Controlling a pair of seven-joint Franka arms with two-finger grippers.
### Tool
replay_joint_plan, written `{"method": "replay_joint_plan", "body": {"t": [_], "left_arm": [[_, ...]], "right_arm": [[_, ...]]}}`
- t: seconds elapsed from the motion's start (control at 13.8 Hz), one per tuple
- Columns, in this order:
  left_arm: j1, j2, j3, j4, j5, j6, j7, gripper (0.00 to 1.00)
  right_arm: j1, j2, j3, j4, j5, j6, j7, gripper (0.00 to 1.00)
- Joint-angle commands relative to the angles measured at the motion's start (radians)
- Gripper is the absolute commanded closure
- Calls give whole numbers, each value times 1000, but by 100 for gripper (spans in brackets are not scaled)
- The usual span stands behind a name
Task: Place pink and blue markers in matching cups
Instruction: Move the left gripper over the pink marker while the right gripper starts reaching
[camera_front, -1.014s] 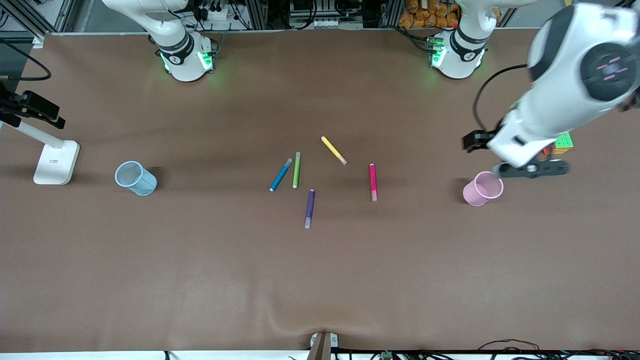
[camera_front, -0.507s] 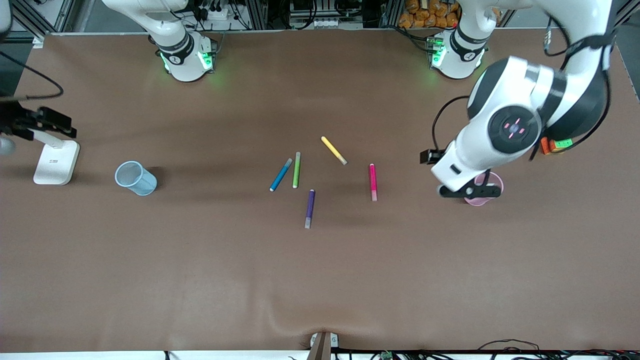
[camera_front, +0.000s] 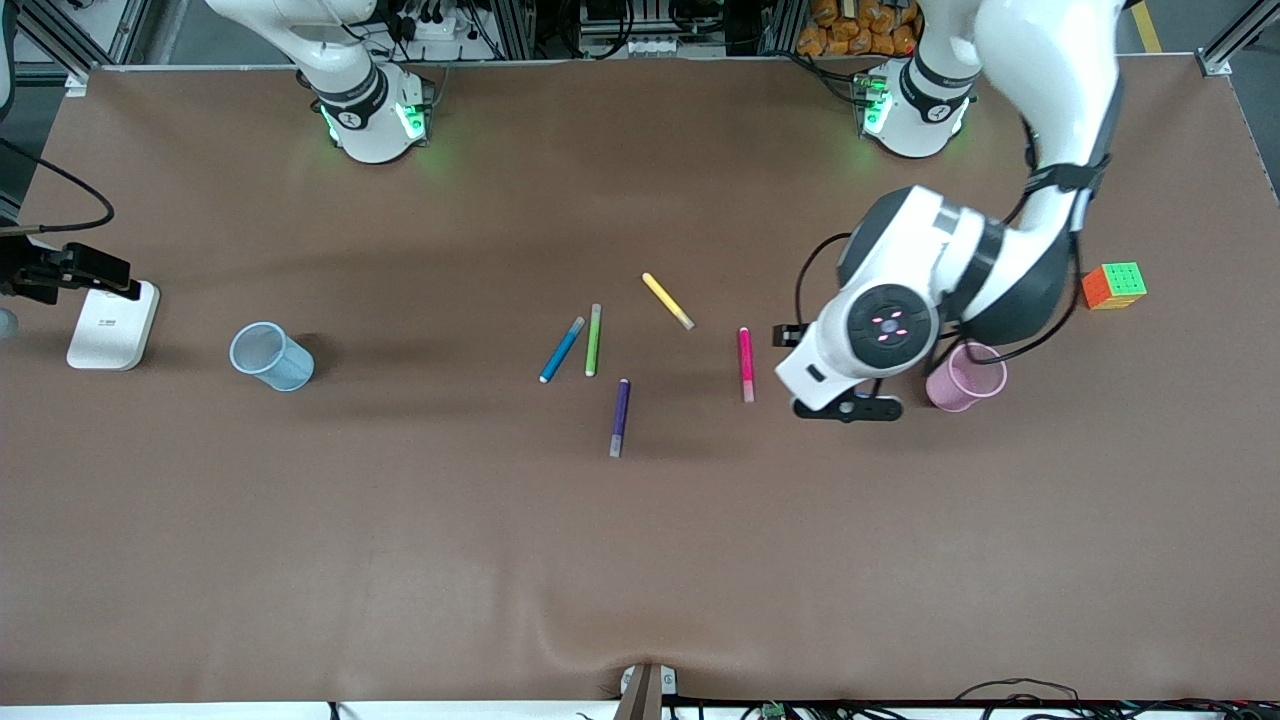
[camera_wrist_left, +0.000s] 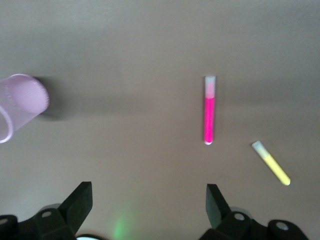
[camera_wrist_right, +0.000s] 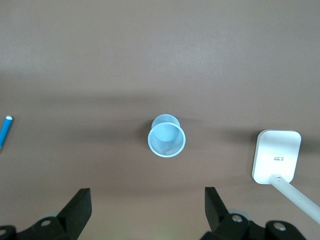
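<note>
The pink marker (camera_front: 746, 362) lies flat on the brown table, pale cap toward the front camera, also in the left wrist view (camera_wrist_left: 209, 112). My left gripper (camera_front: 848, 408) (camera_wrist_left: 148, 190) hovers open and empty over bare table between this marker and the upright pink cup (camera_front: 965, 377) (camera_wrist_left: 20, 105). The blue marker (camera_front: 562, 349) lies beside a green one; only its tip shows in the right wrist view (camera_wrist_right: 5, 131). The blue cup (camera_front: 271, 356) (camera_wrist_right: 166, 136) stands toward the right arm's end. My right gripper (camera_wrist_right: 147, 200) hangs open and empty, high above the table near that cup.
A green marker (camera_front: 593, 340), a yellow marker (camera_front: 668, 301) (camera_wrist_left: 271, 163) and a purple marker (camera_front: 620, 416) lie around the blue and pink ones. A colour cube (camera_front: 1113, 285) sits farther from the camera than the pink cup. A white stand base (camera_front: 112, 325) (camera_wrist_right: 276, 155) sits beside the blue cup.
My left arm has swung from above the cube and pink cup toward the pink marker, uncovering the cup. The right wrist has shifted a little over the white stand. Both grippers stayed open.
</note>
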Motion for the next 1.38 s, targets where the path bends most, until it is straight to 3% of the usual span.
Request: {"method": "replay_joint_plan", "body": {"t": [0.0,0.29,0.43,0.58,0.8,1.3], "left_arm": [[-4,45,8,37,-23,17,-13,0],[-3,103,10,31,-130,20,-25,0],[12,134,11,22,-196,23,-28,0],[6,149,13,22,-196,31,-30,0],[6,190,13,22,-198,81,-42,0],[6,295,14,22,-199,187,-69,0]], "right_arm": [[42,41,6,36,10,-6,106,0],[117,105,6,32,10,37,142,0],[173,141,6,34,10,47,262,0],[214,158,6,32,22,71,336,0],[224,191,6,28,133,119,446,0],[344,331,6,20,141,281,669,0]]}}
